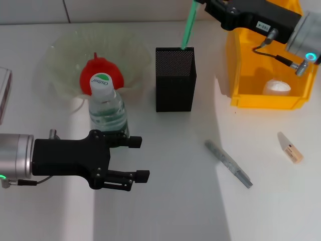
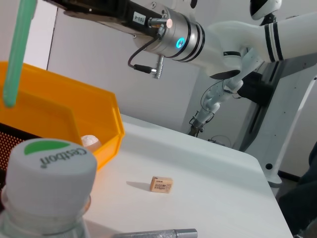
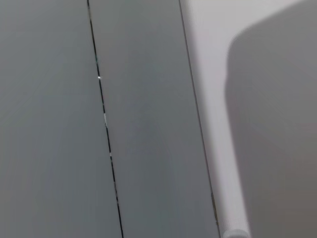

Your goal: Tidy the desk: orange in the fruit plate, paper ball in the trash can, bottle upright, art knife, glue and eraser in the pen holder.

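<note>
Head cam looks down; left wrist cam, low, shares bottle [image 1: 107, 103]; right sees wall.

A white bottle cap [image 2: 49, 166] with a green "Cestbon" label is seen very near. Behind it an orange bin [image 2: 74, 124] holds a paper ball [image 2: 90, 141]. A small eraser [image 2: 161, 184] is seen lying on the white table [image 2: 208, 198], and a green stick [image 2: 19, 52] is held above by the right arm [image 2: 168, 34].

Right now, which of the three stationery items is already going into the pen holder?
The green stick, held by the right gripper over the pen holder. The grey art knife and eraser lie flat on the desk.
</note>
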`<action>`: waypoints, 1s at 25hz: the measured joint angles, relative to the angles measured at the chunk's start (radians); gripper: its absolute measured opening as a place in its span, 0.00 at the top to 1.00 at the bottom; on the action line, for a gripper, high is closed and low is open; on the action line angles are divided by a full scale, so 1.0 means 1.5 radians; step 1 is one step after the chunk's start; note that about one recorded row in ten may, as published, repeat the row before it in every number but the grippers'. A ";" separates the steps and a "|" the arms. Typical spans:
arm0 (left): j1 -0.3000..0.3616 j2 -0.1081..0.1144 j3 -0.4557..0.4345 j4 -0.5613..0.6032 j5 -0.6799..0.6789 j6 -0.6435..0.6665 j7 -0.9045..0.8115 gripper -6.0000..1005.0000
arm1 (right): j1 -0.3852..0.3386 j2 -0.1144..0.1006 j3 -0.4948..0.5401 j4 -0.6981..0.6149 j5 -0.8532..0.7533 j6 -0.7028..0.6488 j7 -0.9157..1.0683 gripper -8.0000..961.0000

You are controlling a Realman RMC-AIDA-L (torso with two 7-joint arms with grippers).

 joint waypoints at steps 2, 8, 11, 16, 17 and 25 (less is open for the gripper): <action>0.000 -0.001 0.000 0.000 -0.001 0.000 0.001 0.17 | 0.012 0.000 -0.001 0.021 -0.002 0.021 0.000 0.73; 0.001 -0.001 0.000 0.000 -0.005 -0.002 0.002 0.17 | 0.022 0.000 -0.017 0.046 -0.003 0.043 0.007 0.71; 0.001 0.000 0.000 0.000 -0.005 -0.002 0.003 0.17 | 0.022 0.001 -0.023 0.046 -0.003 0.043 0.011 0.70; 0.001 0.000 0.001 0.000 -0.006 -0.002 0.002 0.17 | 0.018 0.000 -0.026 0.043 -0.003 0.041 0.023 0.64; 0.002 0.000 0.001 0.000 -0.006 -0.002 0.002 0.17 | 0.018 -0.001 -0.026 0.041 -0.004 0.038 0.026 0.60; 0.003 0.000 0.003 0.000 -0.006 -0.002 0.003 0.17 | -0.053 -0.001 -0.086 -0.163 -0.083 0.001 0.244 0.34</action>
